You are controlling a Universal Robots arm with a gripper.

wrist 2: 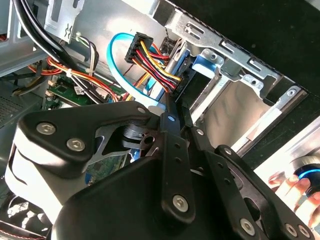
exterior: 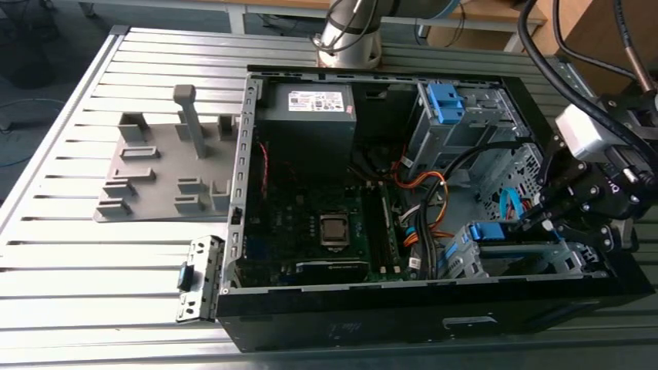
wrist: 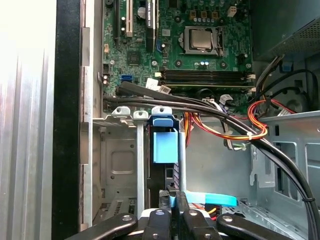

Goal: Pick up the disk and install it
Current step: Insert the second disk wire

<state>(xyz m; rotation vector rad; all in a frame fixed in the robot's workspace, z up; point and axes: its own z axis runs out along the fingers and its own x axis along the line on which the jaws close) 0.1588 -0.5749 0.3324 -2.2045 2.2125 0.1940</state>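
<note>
A: First wrist view – where's the flat silver hard drive with blue plastic bracket point(wrist: 164, 146)?

B: Standing on edge in the grey metal drive cage point(wrist: 114, 165) of the open black computer case point(exterior: 340, 316), blue tab toward the motherboard. It's directly ahead of the black claw point(wrist: 175, 200), long axis in line w/ the claw's reach.

A: Claw state?

B: Fingers drawn nearly together at the disk's near end, by the cables. Can't tell if they're actually pinching it. Case sits on the slatted metal counter point(exterior: 103, 262).
</note>
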